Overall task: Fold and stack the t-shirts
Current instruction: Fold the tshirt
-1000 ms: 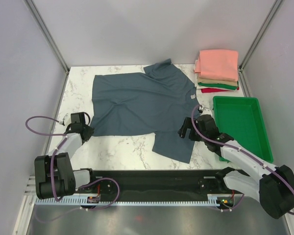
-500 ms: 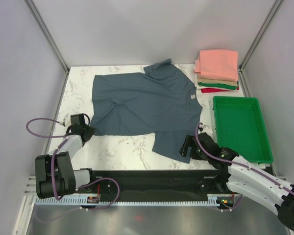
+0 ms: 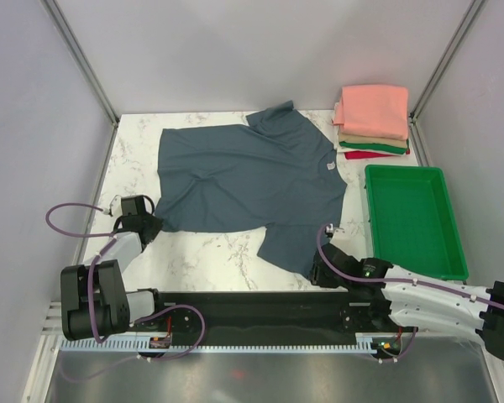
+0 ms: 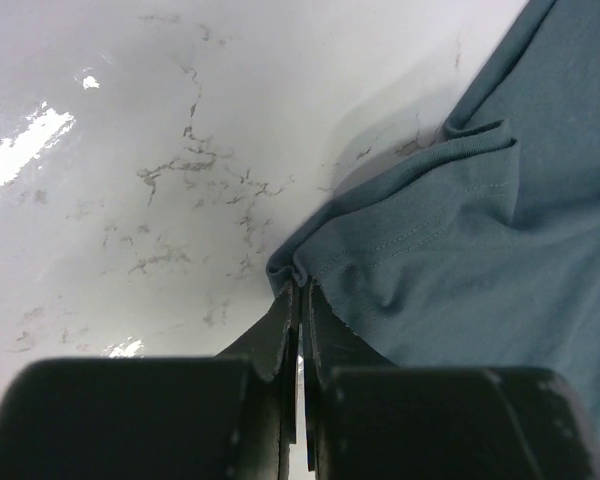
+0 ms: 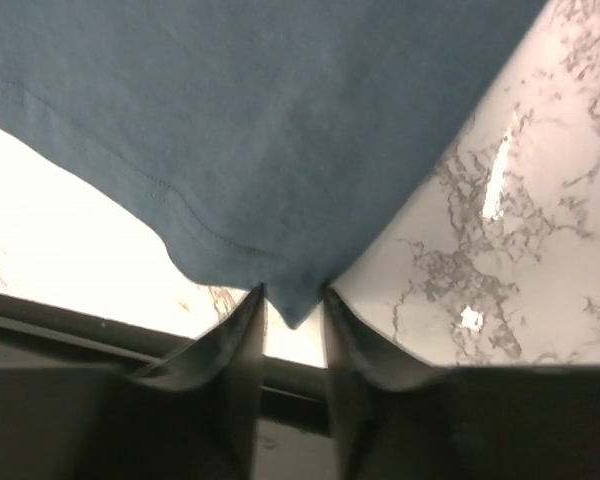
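The slate blue-grey t-shirt point(image 3: 252, 176) lies spread flat on the marble table, one sleeve pointing to the near edge. My left gripper point(image 3: 154, 227) is at its near left hem corner. In the left wrist view this gripper point(image 4: 300, 290) is shut, with the bunched hem of the shirt point(image 4: 480, 260) pinched at the tips. My right gripper point(image 3: 317, 273) sits low at the near sleeve's corner. In the right wrist view its jaws point(image 5: 294, 300) stand partly apart, with the pointed corner of the shirt point(image 5: 280, 130) between them and a gap showing. Folded t-shirts point(image 3: 371, 113) are stacked at the back right, salmon-pink on top.
A green plastic tray point(image 3: 412, 222) stands on the right side, just behind my right arm. The black base rail point(image 3: 260, 306) runs along the near edge, close under my right gripper. Grey walls enclose the table on the left, right and back.
My right arm has swung from beside the tray back toward the near edge, down to the sleeve's corner, and its jaws have narrowed. The left gripper has kept its hold.
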Motion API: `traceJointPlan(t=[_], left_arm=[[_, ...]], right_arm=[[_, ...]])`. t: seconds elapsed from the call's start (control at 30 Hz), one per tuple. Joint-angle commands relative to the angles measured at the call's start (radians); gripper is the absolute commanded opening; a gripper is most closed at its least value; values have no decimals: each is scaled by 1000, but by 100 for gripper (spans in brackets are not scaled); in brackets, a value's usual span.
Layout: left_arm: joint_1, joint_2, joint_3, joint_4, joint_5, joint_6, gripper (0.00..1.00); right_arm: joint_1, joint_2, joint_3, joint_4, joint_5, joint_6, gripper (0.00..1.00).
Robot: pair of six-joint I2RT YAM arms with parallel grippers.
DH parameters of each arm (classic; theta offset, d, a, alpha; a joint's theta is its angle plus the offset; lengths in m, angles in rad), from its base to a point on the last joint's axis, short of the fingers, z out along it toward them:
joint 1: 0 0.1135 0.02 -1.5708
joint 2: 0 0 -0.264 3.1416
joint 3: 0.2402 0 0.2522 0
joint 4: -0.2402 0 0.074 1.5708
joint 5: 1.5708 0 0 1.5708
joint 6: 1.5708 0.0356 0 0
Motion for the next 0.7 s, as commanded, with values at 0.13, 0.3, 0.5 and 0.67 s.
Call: traceJointPlan(t=[0.13,0.3,0.5,0.67], left_arm=[[5,12,-11,33,15,27,2],[4,3,0,-2,25,65,2],[2,-131,-27,-73,90,69,2],[1,-275,-14,-180,164,53,2]], right_arm=[[68,26,10,-35,75,70,6],[86,-24,73,-160,166,76,0],[111,-109,178,-336,319,87,0],[124,-138,208,-360,352,102,0]])
